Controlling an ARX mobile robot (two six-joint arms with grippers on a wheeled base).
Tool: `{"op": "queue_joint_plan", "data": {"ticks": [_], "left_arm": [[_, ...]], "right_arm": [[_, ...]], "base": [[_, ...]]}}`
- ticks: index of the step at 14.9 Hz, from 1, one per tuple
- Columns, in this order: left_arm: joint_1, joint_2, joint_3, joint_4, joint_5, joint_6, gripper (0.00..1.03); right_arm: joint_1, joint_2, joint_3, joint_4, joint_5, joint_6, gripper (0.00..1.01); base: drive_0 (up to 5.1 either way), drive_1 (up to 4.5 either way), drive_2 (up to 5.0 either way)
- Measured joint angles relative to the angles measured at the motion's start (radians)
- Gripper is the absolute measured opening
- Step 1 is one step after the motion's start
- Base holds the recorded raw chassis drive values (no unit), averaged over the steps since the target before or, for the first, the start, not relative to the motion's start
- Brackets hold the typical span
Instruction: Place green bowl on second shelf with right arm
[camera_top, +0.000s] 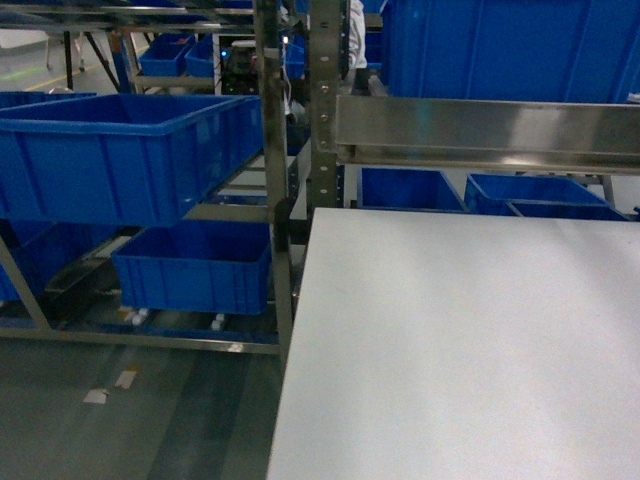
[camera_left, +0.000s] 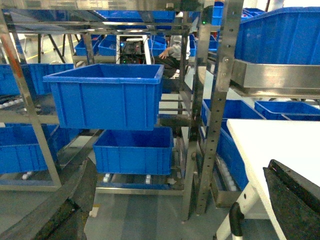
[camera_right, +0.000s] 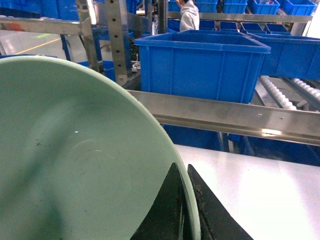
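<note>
The pale green bowl (camera_right: 75, 155) fills the left of the right wrist view, tilted with its inside facing the camera. My right gripper (camera_right: 184, 175) is shut on its rim, one dark finger inside and one outside. Beyond it runs the steel front bar of the second shelf (camera_right: 225, 117), with white rollers behind and a blue crate (camera_right: 200, 62) on it. That same bar (camera_top: 480, 125) crosses the upper right of the head view, where neither the bowl nor any gripper shows. My left gripper (camera_left: 180, 200) is open and empty, off the table's left edge.
The white tabletop (camera_top: 460, 350) lies below the shelf bar. Steel uprights (camera_top: 325, 100) stand at its far left corner. The rack to the left holds big blue crates (camera_top: 120, 150) on two tiers. More crates (camera_top: 540, 190) sit under the shelf. A person (camera_right: 190, 15) is far behind.
</note>
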Motion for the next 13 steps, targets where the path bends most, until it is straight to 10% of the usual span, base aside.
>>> {"op": "queue_joint_plan", "data": {"ticks": [13], "left_arm": [[-0.001, 0.000, 0.000, 0.000, 0.000, 0.000, 0.98]], "right_arm": [[0.000, 0.000, 0.000, 0.000, 0.000, 0.000, 0.02]], "base": [[-4.9, 1.92, 3.0]]}}
